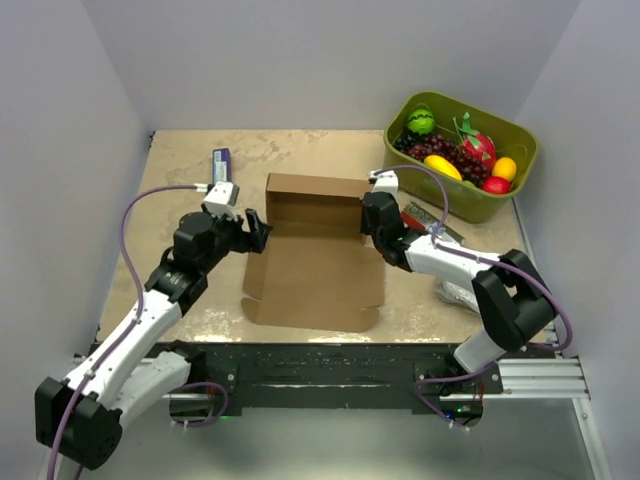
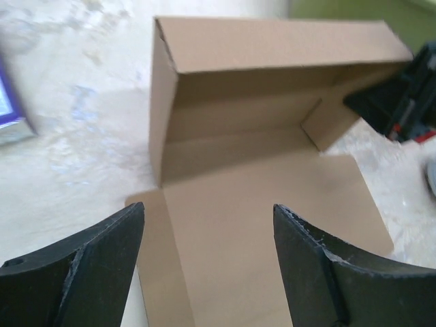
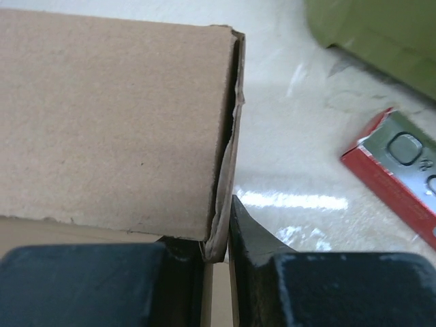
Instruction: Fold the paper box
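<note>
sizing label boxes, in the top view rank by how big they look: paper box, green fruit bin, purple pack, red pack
1. paper box
2. green fruit bin
3. purple pack and red pack: both small, not ranked, since the red pack is partly covered

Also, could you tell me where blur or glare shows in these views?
Top external: sharp, evenly lit. Left wrist: purple packet at the left edge blurred. Right wrist: white glare streak on the table beside the paper box; green bin soft.
</note>
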Robot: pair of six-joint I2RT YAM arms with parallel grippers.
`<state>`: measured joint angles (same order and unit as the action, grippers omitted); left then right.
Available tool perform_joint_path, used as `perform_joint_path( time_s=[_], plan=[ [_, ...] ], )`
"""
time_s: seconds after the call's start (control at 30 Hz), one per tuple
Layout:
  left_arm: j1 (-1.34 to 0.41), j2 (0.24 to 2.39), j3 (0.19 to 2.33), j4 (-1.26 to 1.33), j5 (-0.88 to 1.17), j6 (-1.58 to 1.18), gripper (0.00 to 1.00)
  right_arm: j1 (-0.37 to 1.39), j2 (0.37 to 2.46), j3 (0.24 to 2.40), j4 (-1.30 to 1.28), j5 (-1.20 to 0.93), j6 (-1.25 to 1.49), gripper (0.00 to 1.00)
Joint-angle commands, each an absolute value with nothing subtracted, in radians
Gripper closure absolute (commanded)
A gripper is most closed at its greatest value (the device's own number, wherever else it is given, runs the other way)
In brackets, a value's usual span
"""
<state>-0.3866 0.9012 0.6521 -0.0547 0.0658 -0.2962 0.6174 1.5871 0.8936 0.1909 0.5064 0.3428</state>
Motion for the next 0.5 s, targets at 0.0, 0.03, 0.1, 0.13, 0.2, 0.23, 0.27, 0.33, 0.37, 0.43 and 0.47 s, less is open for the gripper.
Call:
perform_joint_path(
  time_s=[0.0, 0.03, 0.1, 0.13, 0.2, 0.23, 0.27, 0.33, 0.37, 0.43, 0.47],
  plan=[
    [-0.390, 0.800, 0.637, -0.121, -0.130, -0.327, 0.19, 0.612, 1.516, 0.926, 0.053, 0.296, 0.302, 1.00],
    [-0.390, 0.781, 0.617, -0.123, -0.136, -0.330, 0.19, 0.611, 1.514, 0.939, 0.026, 0.281, 0.296, 1.00],
    [-0.393, 0.740, 0.594, -0.104, -0.126, -0.344, 0.18, 0.604, 1.514, 0.963, -0.026, 0.224, 0.282, 1.00],
    [-0.394, 0.733, 0.575, -0.094, -0.123, -0.345, 0.18, 0.604, 1.514, 0.968, -0.035, 0.201, 0.279, 1.00],
    [-0.394, 0.750, 0.577, -0.095, -0.146, -0.350, 0.17, 0.601, 1.517, 0.974, -0.049, 0.149, 0.272, 1.00],
    [-0.394, 0.759, 0.592, -0.103, -0.155, -0.348, 0.17, 0.600, 1.522, 0.977, -0.057, 0.140, 0.273, 1.00],
    [-0.396, 0.770, 0.595, -0.116, -0.167, -0.348, 0.17, 0.597, 1.525, 0.982, -0.064, 0.130, 0.272, 1.00],
    [-0.399, 0.785, 0.595, -0.129, -0.169, -0.357, 0.17, 0.594, 1.534, 0.996, -0.087, 0.103, 0.273, 1.00],
    [-0.411, 0.785, 0.589, -0.130, -0.163, -0.363, 0.17, 0.592, 1.539, 1.002, -0.095, 0.097, 0.273, 1.00],
    [-0.431, 0.770, 0.549, -0.114, -0.164, -0.382, 0.17, 0.592, 1.545, 1.019, -0.120, 0.086, 0.272, 1.00],
    [-0.452, 0.766, 0.532, -0.089, -0.187, -0.388, 0.16, 0.591, 1.549, 1.022, -0.120, 0.083, 0.272, 1.00]
  ],
)
